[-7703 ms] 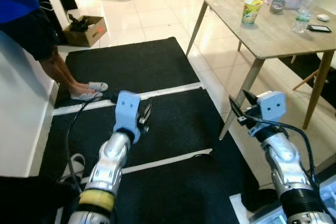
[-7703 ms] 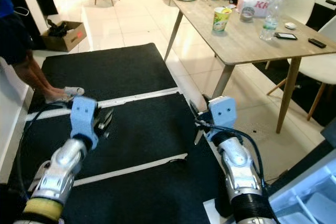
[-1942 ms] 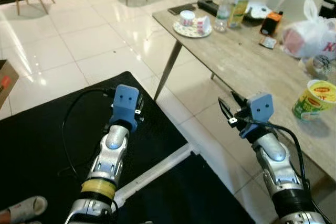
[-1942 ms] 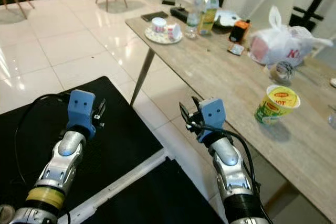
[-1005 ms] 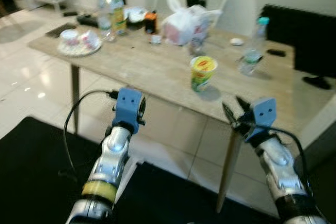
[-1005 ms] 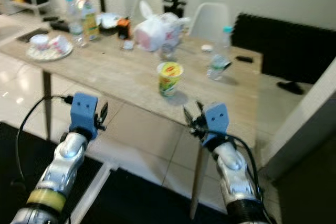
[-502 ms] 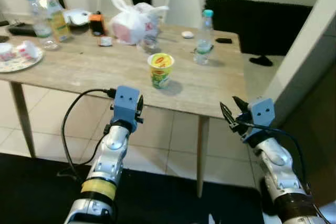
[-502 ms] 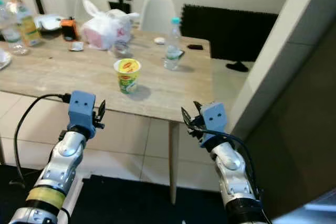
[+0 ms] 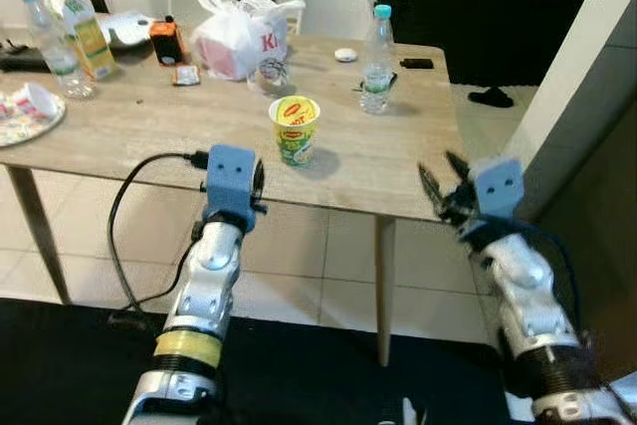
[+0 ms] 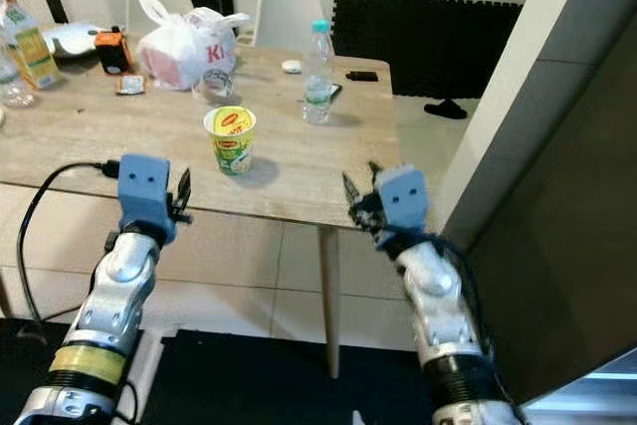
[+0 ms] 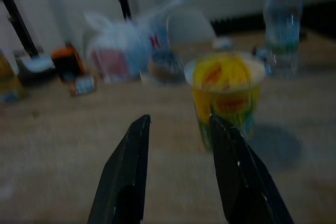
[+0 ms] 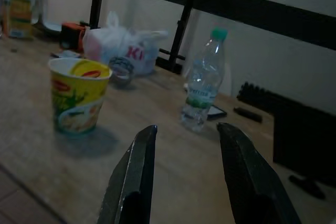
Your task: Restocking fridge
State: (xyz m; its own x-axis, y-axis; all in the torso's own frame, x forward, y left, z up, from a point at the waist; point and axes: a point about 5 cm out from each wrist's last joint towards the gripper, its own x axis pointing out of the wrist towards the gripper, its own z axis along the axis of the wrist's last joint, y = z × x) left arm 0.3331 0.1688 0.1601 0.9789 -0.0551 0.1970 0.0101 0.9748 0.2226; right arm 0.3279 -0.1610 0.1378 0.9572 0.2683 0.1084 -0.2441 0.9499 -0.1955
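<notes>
Both grippers are hovering empty at the near edge of the wooden table, fingers parted: the left gripper facing the yellow Maggi noodle cup, the right gripper near the table's corner. Farther back, one clear water bottle is standing near a white plastic bag with red "K" lettering. Bare tiled floor is lying open beneath.
</notes>
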